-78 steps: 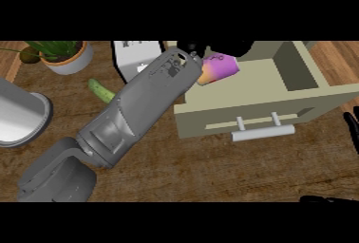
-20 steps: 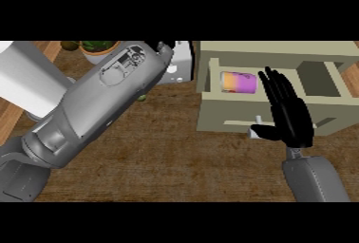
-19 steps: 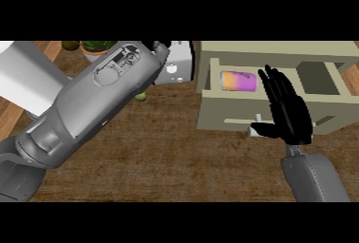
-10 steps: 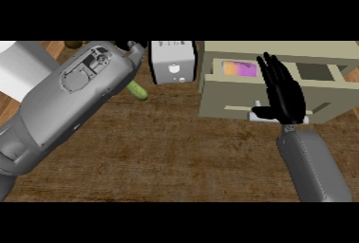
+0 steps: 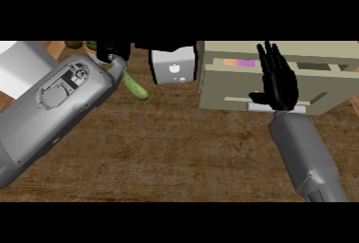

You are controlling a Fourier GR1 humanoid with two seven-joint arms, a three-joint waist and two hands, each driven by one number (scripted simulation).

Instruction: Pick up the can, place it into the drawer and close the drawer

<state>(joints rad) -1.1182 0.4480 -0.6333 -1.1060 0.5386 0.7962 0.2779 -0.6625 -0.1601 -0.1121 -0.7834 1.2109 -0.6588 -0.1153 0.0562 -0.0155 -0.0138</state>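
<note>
We are noting the right robot hand lying with straight, unclenched fingers flat against the drawer front, the can showing inside that drawer, and the left robot hand, left of the drawer, its fingers undeterminable.
</note>
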